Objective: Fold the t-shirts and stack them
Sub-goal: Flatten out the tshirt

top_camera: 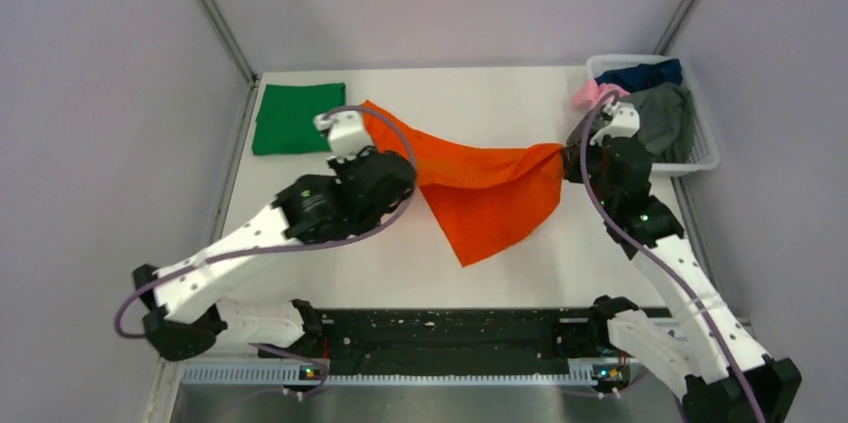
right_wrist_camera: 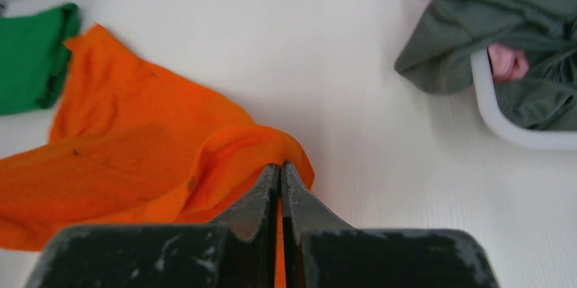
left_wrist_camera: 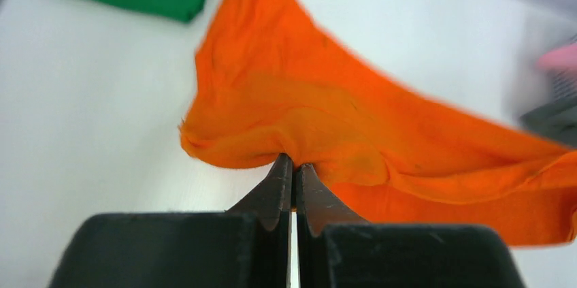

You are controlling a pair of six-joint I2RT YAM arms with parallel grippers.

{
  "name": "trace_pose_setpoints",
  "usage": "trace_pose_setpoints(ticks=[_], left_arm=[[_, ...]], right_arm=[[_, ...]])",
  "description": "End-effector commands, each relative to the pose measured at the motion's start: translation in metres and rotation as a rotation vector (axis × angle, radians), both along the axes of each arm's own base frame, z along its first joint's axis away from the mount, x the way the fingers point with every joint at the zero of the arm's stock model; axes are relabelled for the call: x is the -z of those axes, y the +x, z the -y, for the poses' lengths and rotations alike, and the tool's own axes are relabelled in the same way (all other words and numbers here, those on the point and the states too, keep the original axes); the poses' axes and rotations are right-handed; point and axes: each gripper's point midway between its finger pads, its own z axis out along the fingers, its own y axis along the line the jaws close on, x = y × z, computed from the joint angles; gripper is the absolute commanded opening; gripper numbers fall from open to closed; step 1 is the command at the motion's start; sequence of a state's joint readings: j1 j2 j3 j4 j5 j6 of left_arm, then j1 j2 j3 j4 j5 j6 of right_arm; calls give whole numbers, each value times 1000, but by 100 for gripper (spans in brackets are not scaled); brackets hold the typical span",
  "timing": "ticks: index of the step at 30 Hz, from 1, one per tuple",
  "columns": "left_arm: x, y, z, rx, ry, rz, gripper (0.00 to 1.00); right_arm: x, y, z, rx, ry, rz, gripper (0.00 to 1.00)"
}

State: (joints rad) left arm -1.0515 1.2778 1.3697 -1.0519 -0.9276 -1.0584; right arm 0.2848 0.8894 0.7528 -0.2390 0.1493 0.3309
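Black fingers (left_wrist_camera: 269,196) of my left gripper (left_wrist_camera: 294,164) fill the bottom of the left wrist view, and they're pressed tight together, pinching a bunched edge of the orange t-shirt (top_camera: 490,193). Same story on the other side: my right gripper (right_wrist_camera: 279,169) is clamped on a fold of that orange cloth, jaws closed with fabric caught between them. From the top view the orange t-shirt runs across the middle of the white table (top_camera: 500,93) between my two grippers, one corner reaching back toward the far left and a wide triangular flap spread toward the near edge. Tiny dark specks show on the cloth up close. Over at the far left corner the green t-shirt (top_camera: 296,118) lies folded into a neat rectangle, just beside the orange corner but apart from it. At the far right sits the white basket (top_camera: 705,158), with the grey t-shirt (top_camera: 665,118) spilling over its rim, the pink t-shirt (top_camera: 590,93) poking out at its left edge, and the navy t-shirt (top_camera: 645,73) at the back
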Motion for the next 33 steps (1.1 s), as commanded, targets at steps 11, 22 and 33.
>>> trace_pose_setpoints(ticks=[11, 22, 33], left_arm=[[-256, -74, -49, 570, -326, 683, 0], [-393, -132, -53, 863, -361, 924, 0], [-349, 22, -74, 23, 81, 761, 0]], right_arm=[[-249, -89, -18, -257, 134, 521, 0], [-339, -165, -3, -296, 173, 757, 0], [-296, -96, 16, -90, 102, 582, 0]])
